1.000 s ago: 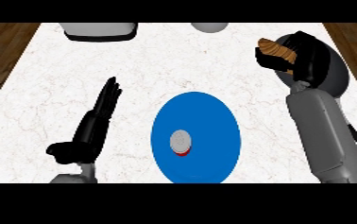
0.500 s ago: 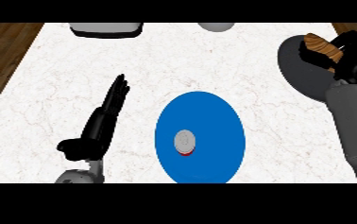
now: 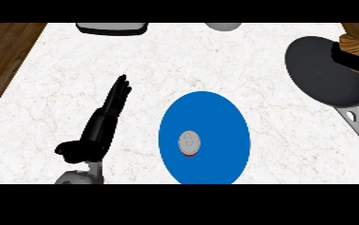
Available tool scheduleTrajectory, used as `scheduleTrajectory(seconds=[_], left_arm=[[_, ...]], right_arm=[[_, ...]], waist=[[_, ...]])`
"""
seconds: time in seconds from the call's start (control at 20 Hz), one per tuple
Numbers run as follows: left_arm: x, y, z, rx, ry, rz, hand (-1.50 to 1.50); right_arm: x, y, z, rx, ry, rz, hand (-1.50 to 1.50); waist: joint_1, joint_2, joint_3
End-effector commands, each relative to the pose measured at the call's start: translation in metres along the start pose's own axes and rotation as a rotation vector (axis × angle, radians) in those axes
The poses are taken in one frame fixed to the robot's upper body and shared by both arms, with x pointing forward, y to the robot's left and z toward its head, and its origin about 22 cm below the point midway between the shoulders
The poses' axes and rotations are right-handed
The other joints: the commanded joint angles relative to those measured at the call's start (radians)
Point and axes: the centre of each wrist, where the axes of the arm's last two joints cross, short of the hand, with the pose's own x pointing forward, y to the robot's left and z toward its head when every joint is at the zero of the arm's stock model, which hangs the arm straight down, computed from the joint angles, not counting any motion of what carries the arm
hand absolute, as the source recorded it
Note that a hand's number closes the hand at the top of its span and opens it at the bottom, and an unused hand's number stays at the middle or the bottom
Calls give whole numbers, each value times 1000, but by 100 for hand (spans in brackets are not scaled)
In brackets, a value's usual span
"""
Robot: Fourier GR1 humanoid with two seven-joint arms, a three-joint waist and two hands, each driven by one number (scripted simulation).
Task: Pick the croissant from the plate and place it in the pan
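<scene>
The croissant (image 3: 348,41) has been carried to the right edge over the dark pan (image 3: 321,72), its hand now mostly hidden, while the left hand (image 3: 101,124) lies straight-fingered on the pale marbled worktop (image 3: 210,58).

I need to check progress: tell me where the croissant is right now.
In the head view the croissant shows only as a brown sliver at the far right edge, over the dark pan, with the right hand just below it. It is well away from the blue plate.

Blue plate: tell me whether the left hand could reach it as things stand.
Probably yes. The left hand lies open just left of the blue plate, with nothing standing between them.
</scene>
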Motion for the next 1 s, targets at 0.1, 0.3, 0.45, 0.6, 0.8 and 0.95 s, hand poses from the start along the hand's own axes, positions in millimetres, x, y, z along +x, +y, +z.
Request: scheduleTrajectory(seconds=[0.1,0.3,0.45,0.6,0.8,0.95], left_arm=[[-2,-8,-2,-25,-12,1,0],[2,-1,-6,-37,-20,-4,0],[3,-23,-7,-46,-16,5,0],[10,-11,-8,-54,-22,-10,0],[11,-8,-16,-19,-25,17,0],[-4,-12,3,-12,10,3,0]], right_arm=[[-40,-4,9,354,137,144,-150],[-22,0,2,499,169,-7,-150],[-10,10,6,496,130,-67,-150],[-3,15,10,383,101,-164,-150],[-12,0,-3,257,96,-328,-150],[-30,-16,-11,246,116,-426,-150]], waist=[[35,20,1],[40,18,4],[37,17,4],[38,14,6],[12,13,6],[3,4,3]])
